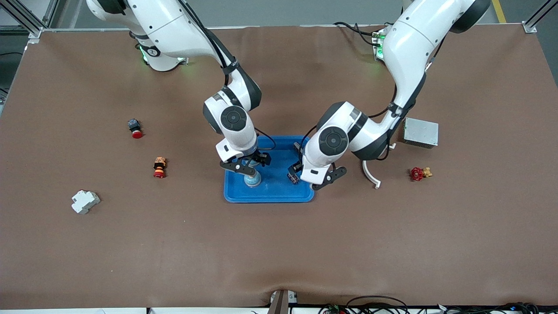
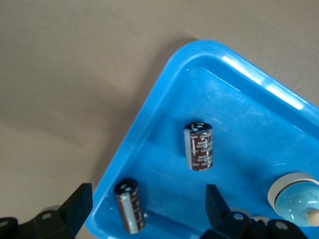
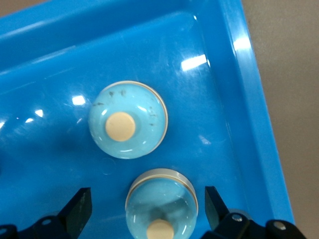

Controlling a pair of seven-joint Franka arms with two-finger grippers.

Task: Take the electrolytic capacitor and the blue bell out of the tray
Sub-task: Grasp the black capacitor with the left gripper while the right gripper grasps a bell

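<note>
**Both tools spread wide over the blue tray**

The right tool (image 1: 249,164) hangs over the shallow blue plastic tray (image 1: 279,196), at the end of it toward the right arm, fingers (image 3: 79,208) spread apart and holding nothing. Between and below them, in the right wrist view, sits a pale blue domed bell with a cream button on top (image 3: 160,209); a second bell of the same kind (image 3: 127,119) stands just beside it, both upright on the tray floor.

The left tool (image 1: 314,176) hangs over the tray's other end, by the corner toward the left arm, its fingers (image 2: 216,203) likewise apart and empty. Under it a dark cylindrical capacitor with a silver stripe (image 2: 199,146) lies on its side on the tray floor; a second such capacitor (image 2: 129,205) lies near it against the tray wall.

Around the tray, on the brown bench (image 1: 279,244): a white plastic block (image 1: 85,201), two red-capped push buttons (image 1: 159,168) (image 1: 134,128), a curved white strip (image 1: 371,174), a small red valve wheel (image 1: 418,173) and a grey metal box (image 1: 420,132).
</note>
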